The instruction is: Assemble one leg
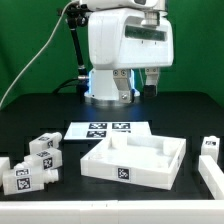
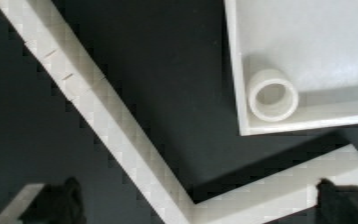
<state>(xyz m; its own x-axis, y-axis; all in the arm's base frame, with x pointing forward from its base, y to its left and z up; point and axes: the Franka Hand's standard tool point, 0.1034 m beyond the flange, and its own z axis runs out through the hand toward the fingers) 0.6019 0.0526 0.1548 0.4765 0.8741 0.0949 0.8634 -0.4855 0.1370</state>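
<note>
Several small white legs with black-and-white tags lie at the exterior view's left: one (image 1: 46, 146) further back, one (image 1: 27, 179) near the front. None shows in the wrist view. My gripper (image 1: 137, 82) hangs high above the table, near the front right corner of the large white tray (image 1: 160, 176) and far from the legs. In the wrist view my gripper (image 2: 197, 205) is open and empty, with dark fingertips (image 2: 51, 203) wide apart. Below it I see a tray corner (image 2: 318, 50) with a round socket (image 2: 274, 97).
The marker board (image 1: 104, 130) lies flat behind the tray. White blocks (image 1: 210, 152) stand at the exterior view's right edge. In the wrist view a thin white angled wall (image 2: 105, 120) bends round the tray corner with a dark gap between them.
</note>
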